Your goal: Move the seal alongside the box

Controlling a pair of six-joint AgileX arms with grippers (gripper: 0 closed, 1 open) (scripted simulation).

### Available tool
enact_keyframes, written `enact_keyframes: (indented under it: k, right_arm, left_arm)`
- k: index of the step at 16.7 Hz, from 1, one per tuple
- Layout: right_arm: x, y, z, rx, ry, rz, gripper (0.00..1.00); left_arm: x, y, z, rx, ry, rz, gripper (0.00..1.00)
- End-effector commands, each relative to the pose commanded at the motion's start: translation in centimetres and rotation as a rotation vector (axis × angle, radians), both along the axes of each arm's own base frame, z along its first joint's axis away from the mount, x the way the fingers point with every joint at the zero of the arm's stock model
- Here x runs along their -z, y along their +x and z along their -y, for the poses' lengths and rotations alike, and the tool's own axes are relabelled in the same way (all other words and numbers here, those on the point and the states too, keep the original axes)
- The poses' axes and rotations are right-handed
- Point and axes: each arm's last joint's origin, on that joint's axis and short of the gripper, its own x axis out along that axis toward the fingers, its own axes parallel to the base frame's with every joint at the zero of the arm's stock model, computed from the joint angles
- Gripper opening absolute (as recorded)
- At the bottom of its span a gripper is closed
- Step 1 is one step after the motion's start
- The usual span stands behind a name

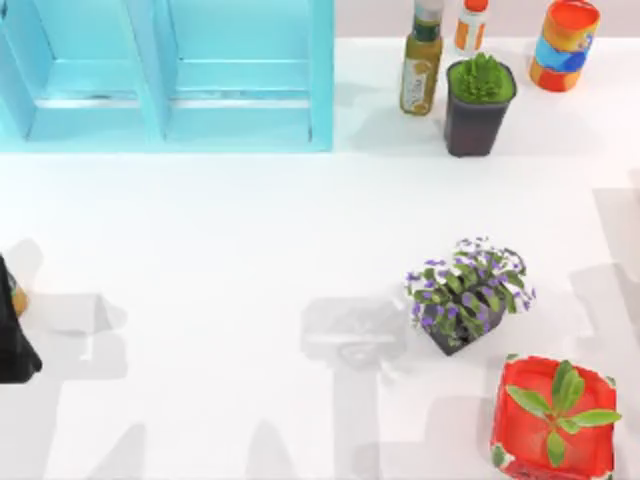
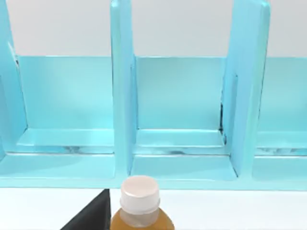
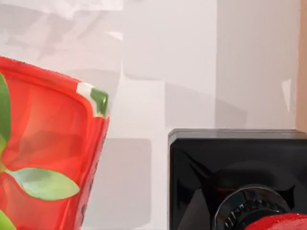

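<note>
Right wrist view gives me the clearest read: the seal (image 3: 237,179) sits on the white table (image 3: 168,72) just beside the box (image 3: 48,158), a strip of bare table between them, not touching. I judge that it reads as set down where the task wants it, alongside the planter's wall rather than against it, which leaves the sprout's leaves undisturbed. Its base is a glossy black cube with sharp edges and mirror-like highlights; a ringed dark collar and the edge of the red knob peek in at the frame's border (the knob is mostly cut off). The box is red with a pale-and-green corner patch and broad green leaves inside.

From the top view, the box (image 1: 552,420) stands just past the purple flower pot (image 1: 468,295), toward the table's right near corner. I cannot tell whether my right gripper's fingers are spread or closed.

Left wrist view faces the cyan shelf unit (image 2: 153,120), with an amber bottle's white cap (image 2: 139,194) close below; my left arm is parked there, its fingers equally unreadable.
</note>
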Motion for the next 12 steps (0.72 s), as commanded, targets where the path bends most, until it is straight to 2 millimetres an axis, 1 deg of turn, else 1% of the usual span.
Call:
enact_keyframes:
  k: [6, 12]
  right_arm:
    - [0.3, 0.03, 0.0, 0.0, 0.0, -0.002, 0.0]
    - [0.3, 0.03, 0.0, 0.0, 0.0, -0.002, 0.45]
  left_arm:
    - [0.0, 0.0, 0.0, 0.0, 0.0, 0.0, 1.0]
    - [0.0, 0.0, 0.0, 0.0, 0.0, 0.0, 1.0]
